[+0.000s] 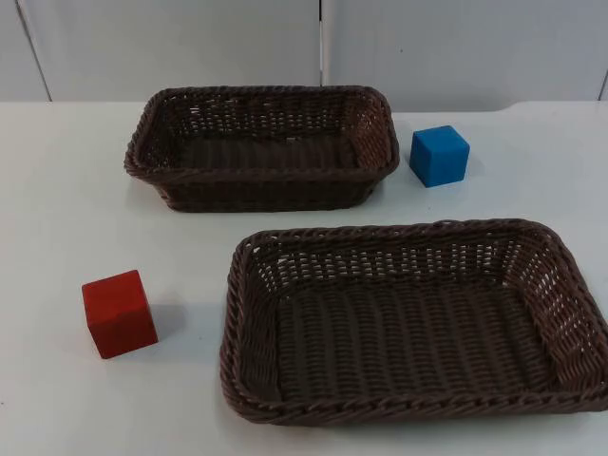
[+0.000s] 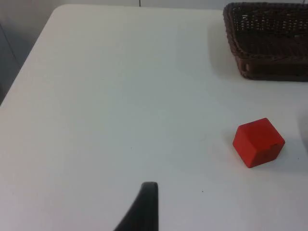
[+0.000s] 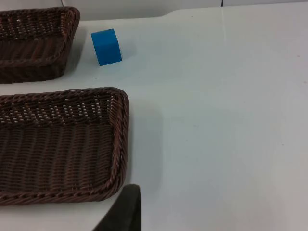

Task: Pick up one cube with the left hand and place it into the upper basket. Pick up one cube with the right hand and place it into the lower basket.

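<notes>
A red cube rests on the white table, left of the lower basket; the left wrist view has this red cube well off to the side of my left gripper, which hangs above bare table. A blue cube stands just right of the upper basket. In the right wrist view the blue cube lies far ahead of my right gripper, which waits by the lower basket's corner. Both brown wicker baskets hold nothing.
The grey partition wall closes the far side of the table. The table's left edge runs near the left arm. Open white surface lies right of the lower basket.
</notes>
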Robot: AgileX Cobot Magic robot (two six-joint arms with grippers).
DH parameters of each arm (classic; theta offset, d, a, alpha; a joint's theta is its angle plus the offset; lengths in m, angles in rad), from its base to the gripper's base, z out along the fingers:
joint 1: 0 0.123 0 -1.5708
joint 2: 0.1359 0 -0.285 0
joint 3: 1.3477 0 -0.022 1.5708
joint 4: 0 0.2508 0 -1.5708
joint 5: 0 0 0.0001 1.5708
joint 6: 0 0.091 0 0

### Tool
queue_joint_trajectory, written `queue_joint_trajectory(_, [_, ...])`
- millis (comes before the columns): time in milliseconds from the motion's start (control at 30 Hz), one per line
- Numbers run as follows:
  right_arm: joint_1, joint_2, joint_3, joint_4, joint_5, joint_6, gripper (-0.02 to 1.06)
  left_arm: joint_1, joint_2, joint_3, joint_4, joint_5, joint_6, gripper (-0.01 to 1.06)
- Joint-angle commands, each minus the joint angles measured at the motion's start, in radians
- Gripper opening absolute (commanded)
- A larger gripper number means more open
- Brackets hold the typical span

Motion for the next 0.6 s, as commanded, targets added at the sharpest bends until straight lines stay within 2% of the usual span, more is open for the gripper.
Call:
queue_joint_trajectory(0, [-0.008,-0.003,-0.002,-0.005,-0.007,-0.006,1.05,0.001,-0.004,0.004,0.004,-0.003,0.003,0.91])
queue_joint_trajectory(133, [-0.008,-0.003,-0.002,-0.005,-0.007,-0.006,1.05,0.001,-0.004,0.004,0.002,-0.003,0.007,1.05])
queue_joint_trajectory(567, [-0.008,-0.003,-0.002,-0.005,-0.007,-0.006,1.05,0.001,-0.004,0.004,0.000,-0.003,0.007,1.05])
